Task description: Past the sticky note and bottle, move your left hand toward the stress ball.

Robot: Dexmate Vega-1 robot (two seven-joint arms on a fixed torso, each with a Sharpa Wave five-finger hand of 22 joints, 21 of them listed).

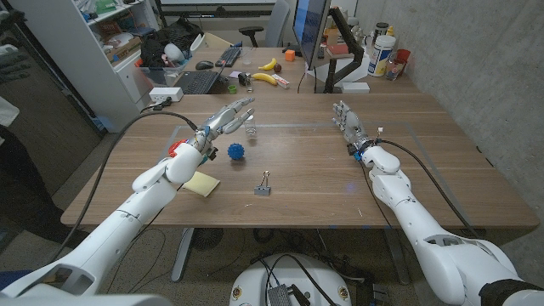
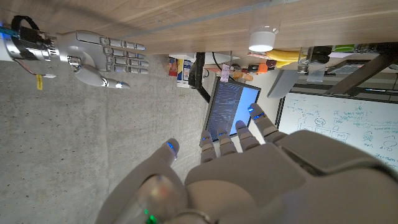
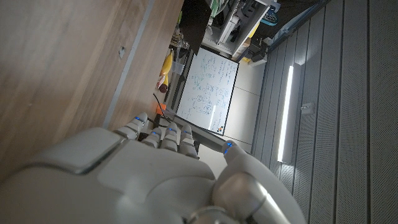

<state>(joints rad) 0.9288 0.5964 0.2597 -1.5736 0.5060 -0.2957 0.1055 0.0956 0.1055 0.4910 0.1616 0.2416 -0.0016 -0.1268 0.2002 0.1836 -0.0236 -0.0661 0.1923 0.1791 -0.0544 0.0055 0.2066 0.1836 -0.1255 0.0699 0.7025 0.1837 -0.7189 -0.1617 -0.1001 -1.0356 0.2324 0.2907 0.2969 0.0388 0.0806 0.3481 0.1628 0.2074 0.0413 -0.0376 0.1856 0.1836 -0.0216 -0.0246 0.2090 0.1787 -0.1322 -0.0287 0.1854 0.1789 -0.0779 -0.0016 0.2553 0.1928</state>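
**Left hand open above the ball**

One blue ball (image 1: 235, 152) is seen on the tabletop (image 1: 442, 183), toward its left half. One small bottle (image 1: 251, 132) stands just beyond it, one yellow note (image 1: 200, 184) lies near the left front edge, and one binder clip (image 1: 263, 184) sits mid-tabletop. The left hand (image 1: 228, 116) is held open, fingers spread, over ball and bottle. The right hand (image 1: 348, 126) is open, holding nothing. No writing can be read.

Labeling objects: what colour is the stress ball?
Blue, spiky; the stress ball shows best in the head view, near the left hand.
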